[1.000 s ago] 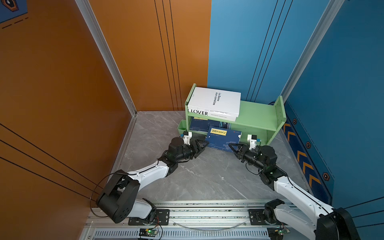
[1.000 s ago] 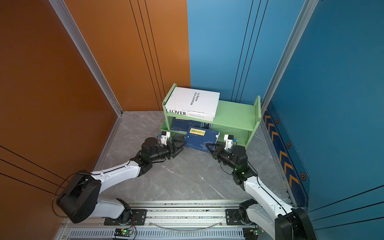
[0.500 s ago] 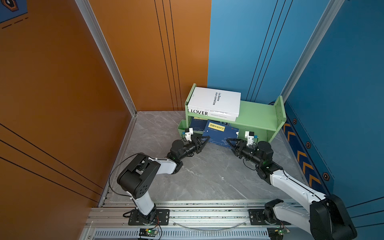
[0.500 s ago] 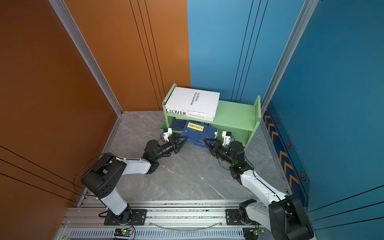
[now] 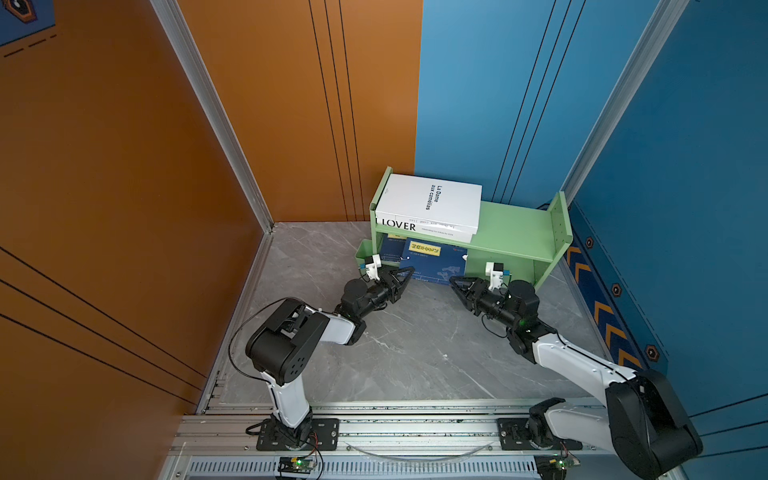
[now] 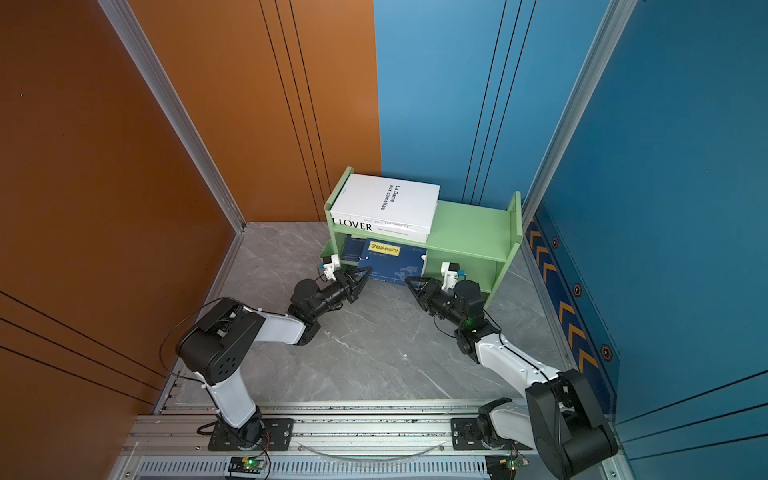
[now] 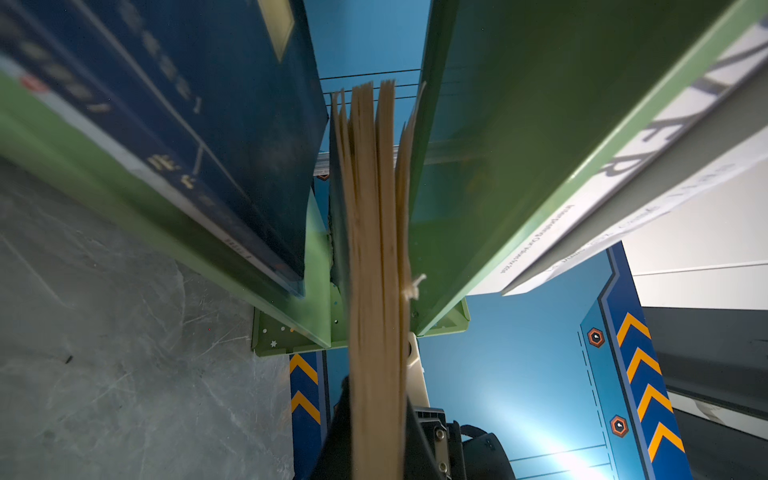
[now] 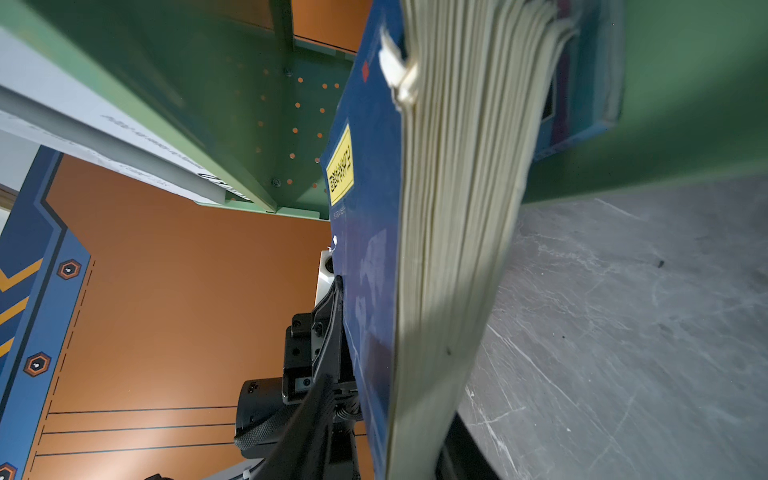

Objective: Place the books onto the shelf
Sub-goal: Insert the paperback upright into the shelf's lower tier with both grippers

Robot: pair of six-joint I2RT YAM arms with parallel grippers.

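Left gripper is clamped on the left front corner of a navy book. Its wrist view shows the tan page edges pinched right between the fingers. Right gripper has a jaw on either side of the other front corner, but honestly I can't tell if it's squeezing or just sitting around it. The book is held partly inside the lower tier of the green shelf, above another book lying there, front edge poking out over the grey floor. Two white books are piled on the top tier, at its left end in both top views.
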